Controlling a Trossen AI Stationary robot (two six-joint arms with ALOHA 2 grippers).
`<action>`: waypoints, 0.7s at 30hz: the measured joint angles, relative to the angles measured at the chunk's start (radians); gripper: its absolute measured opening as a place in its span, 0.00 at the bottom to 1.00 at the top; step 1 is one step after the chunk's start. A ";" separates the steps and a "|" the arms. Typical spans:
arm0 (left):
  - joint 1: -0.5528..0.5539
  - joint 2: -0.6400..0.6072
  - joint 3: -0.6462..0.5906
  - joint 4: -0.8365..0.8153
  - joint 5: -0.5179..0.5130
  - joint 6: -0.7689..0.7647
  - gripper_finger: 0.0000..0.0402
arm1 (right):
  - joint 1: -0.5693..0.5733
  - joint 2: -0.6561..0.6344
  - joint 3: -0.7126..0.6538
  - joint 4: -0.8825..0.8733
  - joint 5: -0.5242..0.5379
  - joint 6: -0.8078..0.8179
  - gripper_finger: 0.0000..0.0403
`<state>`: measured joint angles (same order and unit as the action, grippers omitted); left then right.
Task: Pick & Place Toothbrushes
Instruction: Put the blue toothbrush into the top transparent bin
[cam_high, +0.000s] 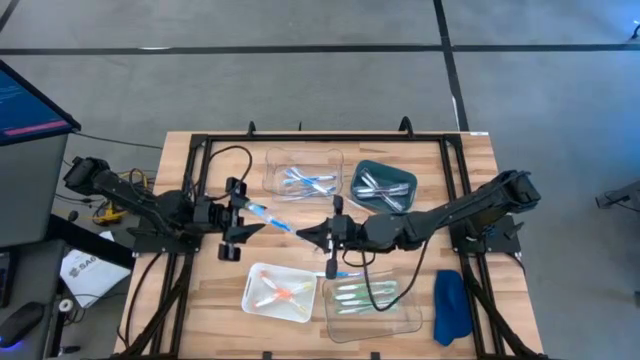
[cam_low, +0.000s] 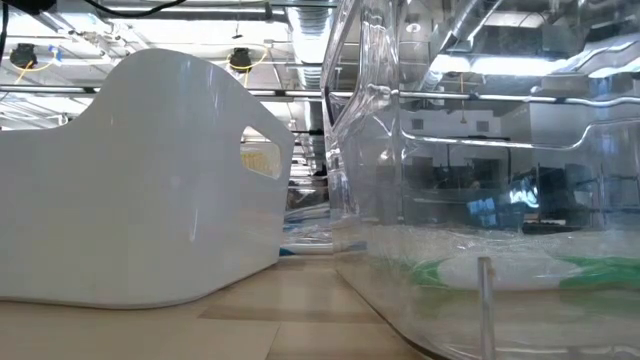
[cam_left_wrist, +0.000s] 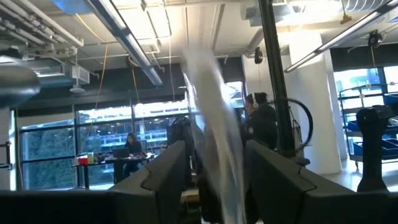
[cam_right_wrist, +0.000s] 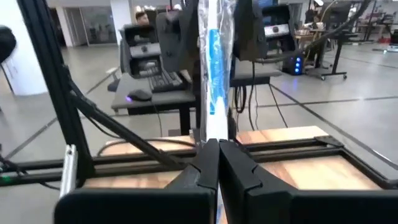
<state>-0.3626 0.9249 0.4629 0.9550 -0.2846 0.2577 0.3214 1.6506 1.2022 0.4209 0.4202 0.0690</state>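
A light-blue toothbrush (cam_high: 275, 217) in a clear wrapper hangs in the air over the table's middle, between my two grippers. My right gripper (cam_high: 303, 232) is shut on its near end and points toward the table's left. In the right wrist view the toothbrush (cam_right_wrist: 214, 74) runs away from my right gripper (cam_right_wrist: 212, 146) and ends between the fingers of my left gripper (cam_right_wrist: 214, 37). My left gripper (cam_high: 252, 215) is open. In the left wrist view its fingers (cam_left_wrist: 168, 174) stand close on either side of the toothbrush (cam_left_wrist: 214, 124). My right gripper pinches the clear wrapper's end (cam_right_wrist: 209, 132) between its two shut fingertips. The fingers lie level, come from the table's right and run along the toothbrush. The toothbrush is lifted clear of the table and sticks out beyond the fingers toward my left gripper.
At the back stand a clear tray (cam_high: 275, 160) of blue toothbrushes and a dark teal tray (cam_high: 358, 178) of white ones. In front are a white tray (cam_high: 255, 278) with orange ones and a clear tray (cam_high: 408, 312) with green ones. A blue cloth (cam_high: 450, 305) lies at the front right.
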 joint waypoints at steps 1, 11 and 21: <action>0.000 0.000 0.000 -0.003 -0.005 0.000 0.41 | 0.001 0.002 -0.004 -0.008 0.000 -0.003 0.00; -0.001 0.000 0.000 -0.013 -0.025 -0.004 0.41 | 0.012 0.000 -0.001 0.006 0.004 -0.042 0.00; -0.003 0.000 0.000 -0.013 -0.025 -0.011 0.41 | 0.002 0.032 -0.001 0.006 0.034 -0.053 0.00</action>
<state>-0.3660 0.9249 0.4625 0.9424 -0.3099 0.2466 0.3238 1.6830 1.2010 0.4265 0.4546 0.0159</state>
